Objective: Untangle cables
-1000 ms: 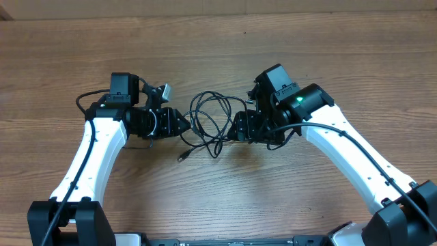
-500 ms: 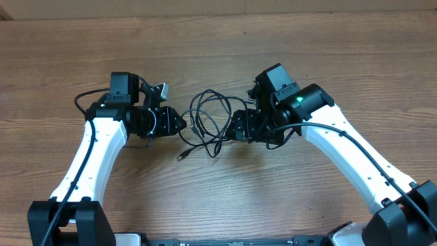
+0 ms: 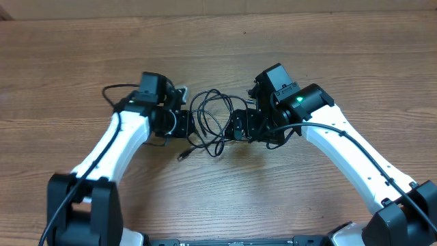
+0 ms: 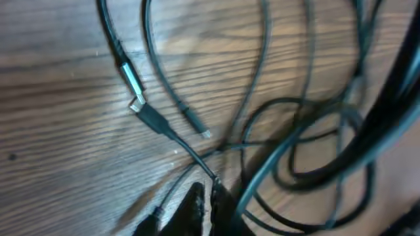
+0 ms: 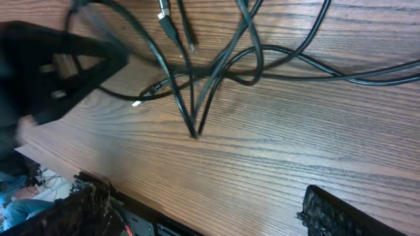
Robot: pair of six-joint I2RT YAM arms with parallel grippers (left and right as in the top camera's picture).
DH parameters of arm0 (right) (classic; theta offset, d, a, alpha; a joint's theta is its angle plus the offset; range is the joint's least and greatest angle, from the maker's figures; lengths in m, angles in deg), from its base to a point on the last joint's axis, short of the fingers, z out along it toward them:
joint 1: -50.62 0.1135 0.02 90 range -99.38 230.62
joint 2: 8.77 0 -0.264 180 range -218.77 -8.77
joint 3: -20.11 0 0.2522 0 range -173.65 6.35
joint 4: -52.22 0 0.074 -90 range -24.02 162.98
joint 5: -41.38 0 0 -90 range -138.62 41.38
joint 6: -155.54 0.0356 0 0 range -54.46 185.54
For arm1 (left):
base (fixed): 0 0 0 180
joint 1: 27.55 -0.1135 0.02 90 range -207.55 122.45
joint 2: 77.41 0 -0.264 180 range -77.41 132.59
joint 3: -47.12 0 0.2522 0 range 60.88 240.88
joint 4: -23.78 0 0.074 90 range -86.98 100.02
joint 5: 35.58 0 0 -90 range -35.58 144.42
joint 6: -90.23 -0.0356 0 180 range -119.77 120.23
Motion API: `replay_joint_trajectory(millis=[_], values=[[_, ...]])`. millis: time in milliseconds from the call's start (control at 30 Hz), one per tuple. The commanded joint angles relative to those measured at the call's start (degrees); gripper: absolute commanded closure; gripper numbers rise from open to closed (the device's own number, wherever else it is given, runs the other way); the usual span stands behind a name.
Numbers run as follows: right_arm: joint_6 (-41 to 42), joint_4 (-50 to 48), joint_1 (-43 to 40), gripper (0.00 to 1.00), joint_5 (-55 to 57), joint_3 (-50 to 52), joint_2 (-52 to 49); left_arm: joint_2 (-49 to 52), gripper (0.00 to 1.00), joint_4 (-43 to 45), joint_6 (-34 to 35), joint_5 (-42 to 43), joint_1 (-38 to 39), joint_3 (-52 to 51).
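Left claw point(image 3: 186, 127) nearer cables point(image 3: 212, 121); grip unclear.

Cables point(image 3: 213, 123): black throughout; plug tips point(image 4: 134, 84) silver metal. Table point(image 3: 205, 198): mid-brown wood with darker horizontal grain streaks. Left arm point(image 3: 109, 147) and right arm point(image 3: 355, 154): white links, black joints. Indicator light point(image 3: 299, 100): green.

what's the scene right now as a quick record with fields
surface: wooden table
cables: thin black cords looped in one tangle between the two hands
plug: loose end on the wood, lower left of the tangle in the overhead view
left hand: at the tangle's left edge, looks shut on a strand
right hand: at the right edge, fingers apart, holding nothing
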State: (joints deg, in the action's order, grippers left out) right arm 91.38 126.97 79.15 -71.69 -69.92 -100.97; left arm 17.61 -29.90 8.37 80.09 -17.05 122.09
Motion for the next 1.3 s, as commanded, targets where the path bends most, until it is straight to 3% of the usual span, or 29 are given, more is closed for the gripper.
replay_joint_trajectory(millis=[0, 233, 400, 600, 900, 1033, 1133, 1267], values=[[0.04, -0.68, 0.24, 0.07, 0.50, 0.13, 0.70, 3.65, 0.96, 0.17, -0.17, -3.39, 0.42, -0.42], [0.07, -3.37, 0.24, 0.04, 0.20, 0.13, 0.70, 0.98, 0.96, -3.96, -0.59, -2.67, -1.18, 2.08], [0.42, -10.12, 0.26, 0.04, -2.71, 0.13, 0.68, -5.77, 0.96, -7.56, -5.95, 3.28, -0.94, 3.17], [8.74, -19.54, 0.35, 0.04, -2.54, 0.13, -0.02, -13.81, 0.96, -10.05, -6.69, 4.37, -0.74, 3.17], [25.31, -33.57, 3.06, 0.21, -2.49, 0.13, -7.21, -19.93, 0.96, -10.78, -6.75, 8.57, -0.72, 3.17], [26.88, -38.64, 6.21, 0.24, -2.49, 0.13, -11.52, -20.20, 0.96, -10.67, -6.88, 8.90, -0.72, 3.17], [26.86, -39.56, 7.72, 0.51, -2.25, 0.13, -13.90, -20.52, 0.96, -10.14, -6.93, 8.85, -0.90, 3.23], [26.27, -34.05, 6.99, 0.95, 5.70, 0.13, -14.53, -22.25, 0.96, -9.40, -6.88, 7.32, -3.52, 5.29]])
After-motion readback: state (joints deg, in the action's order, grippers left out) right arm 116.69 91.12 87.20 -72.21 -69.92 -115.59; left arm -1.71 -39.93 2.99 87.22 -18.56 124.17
